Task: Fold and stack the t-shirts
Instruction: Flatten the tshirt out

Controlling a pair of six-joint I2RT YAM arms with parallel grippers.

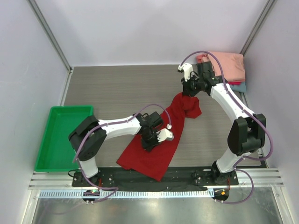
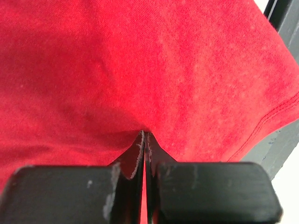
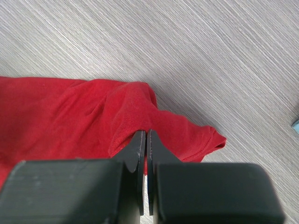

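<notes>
Green plastic tray [image 1: 63, 140] lies flat at the left edge of the grey wood-grain table top [image 1: 121, 88], its long side running front to back, its near corner close to the front rails. Plain white walls [image 1: 154, 28] enclose the back and both sides, with a slanting aluminium post at the back-left corner [image 1: 49, 32] and another at the back-right [image 1: 257, 25]. Along the near edge: a black base plate [image 1: 177, 176], then aluminium rails [image 1: 261, 179], then a white slotted strip [image 1: 154, 193].
</notes>
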